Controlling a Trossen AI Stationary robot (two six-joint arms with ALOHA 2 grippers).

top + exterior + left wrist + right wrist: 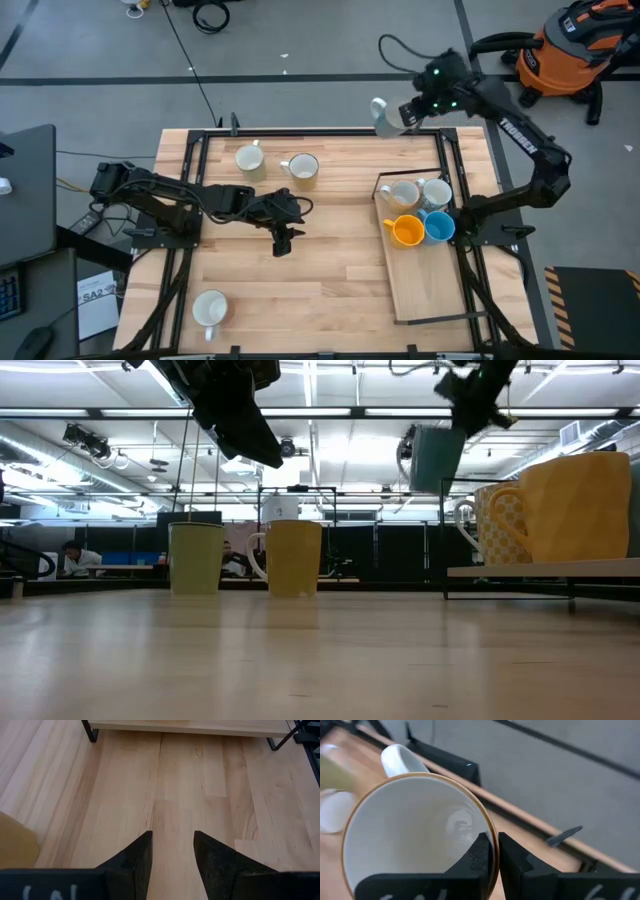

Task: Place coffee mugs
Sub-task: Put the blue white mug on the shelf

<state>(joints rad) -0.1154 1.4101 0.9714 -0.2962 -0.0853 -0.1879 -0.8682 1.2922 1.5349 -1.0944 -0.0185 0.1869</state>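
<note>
On the pale wood tray [420, 290] at the right of the high view stand a yellow-orange mug [406, 231], a bright blue mug [439, 227] and a cream checkered mug [497, 523]. The lifted mug [417, 832] is white inside with an orange-brown rim.

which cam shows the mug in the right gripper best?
Right wrist view: the mug fills it, with the right gripper pinching its rim. The high view shows it small at the table's far edge; the low view shows it hanging slightly tilted. The left wrist view misses it.
</note>
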